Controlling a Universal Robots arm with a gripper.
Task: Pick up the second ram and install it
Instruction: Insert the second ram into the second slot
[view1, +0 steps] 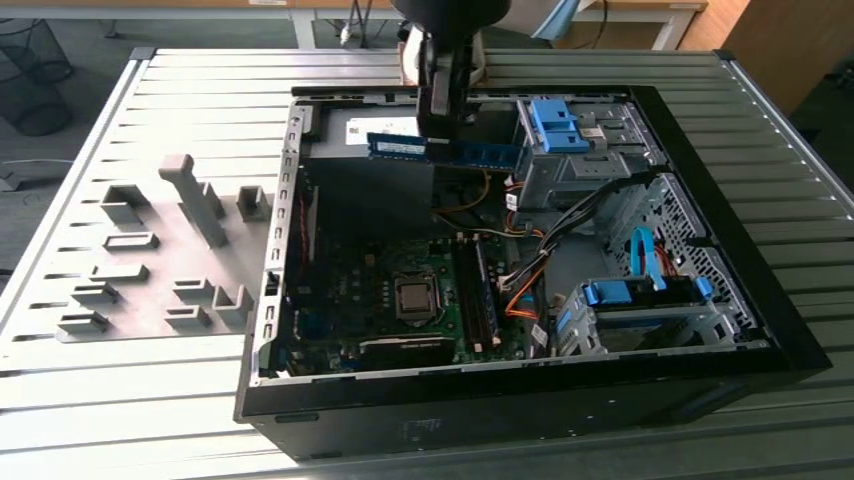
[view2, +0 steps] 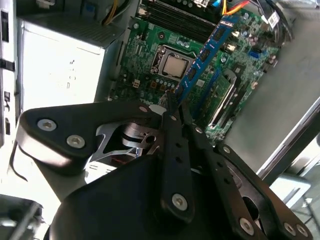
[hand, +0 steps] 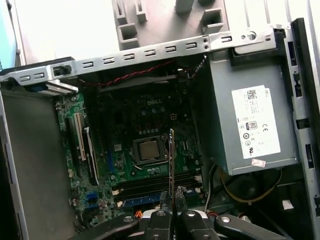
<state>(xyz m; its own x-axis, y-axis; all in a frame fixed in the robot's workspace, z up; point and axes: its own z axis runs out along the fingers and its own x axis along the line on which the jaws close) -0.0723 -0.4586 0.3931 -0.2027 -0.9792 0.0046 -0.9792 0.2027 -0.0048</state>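
one blue-green stick, the second ram, sits level in the gripper, whose fingers are shut on its middle. it hangs in the air over the far part of the open computer case, well apart from the motherboard below.

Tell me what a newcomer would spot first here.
The gripper is shut on a blue-green memory stick, holding it above the open computer case. Below it lies the green motherboard with its bare processor. Grey holder blocks stand on the slatted table, at the exterior view's left of the case.
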